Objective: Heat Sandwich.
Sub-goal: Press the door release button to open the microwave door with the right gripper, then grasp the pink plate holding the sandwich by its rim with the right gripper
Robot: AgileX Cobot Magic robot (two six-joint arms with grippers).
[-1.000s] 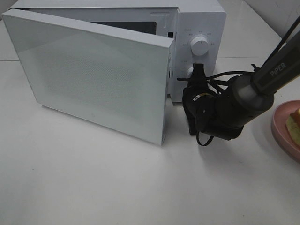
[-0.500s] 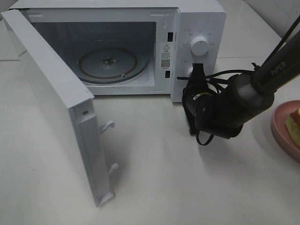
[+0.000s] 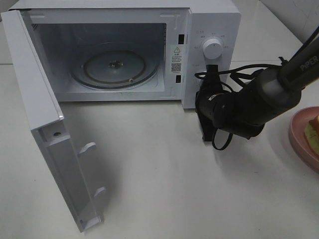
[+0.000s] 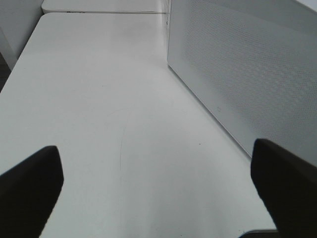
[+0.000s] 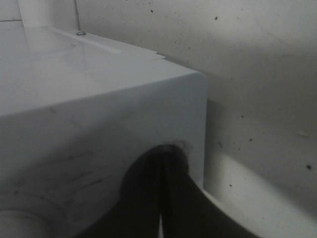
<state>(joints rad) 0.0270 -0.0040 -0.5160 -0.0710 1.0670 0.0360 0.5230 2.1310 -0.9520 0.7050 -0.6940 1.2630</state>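
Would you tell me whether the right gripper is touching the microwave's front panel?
Touching. The right wrist view shows the right gripper, shut, with its tips pressed against the microwave panel and no gap between.

microwave point(image 3: 214, 20): rear | door point(image 3: 50, 149): front-left | plate point(image 3: 299, 147): far right | sandwich point(image 3: 313, 128): on plate

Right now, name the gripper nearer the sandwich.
Right. The right gripper is at the microwave's control panel; the left gripper is outside the open door, far across from the sandwich.

sandwich point(image 3: 314, 127), mostly out of frame, on pink plate point(image 3: 293, 137)
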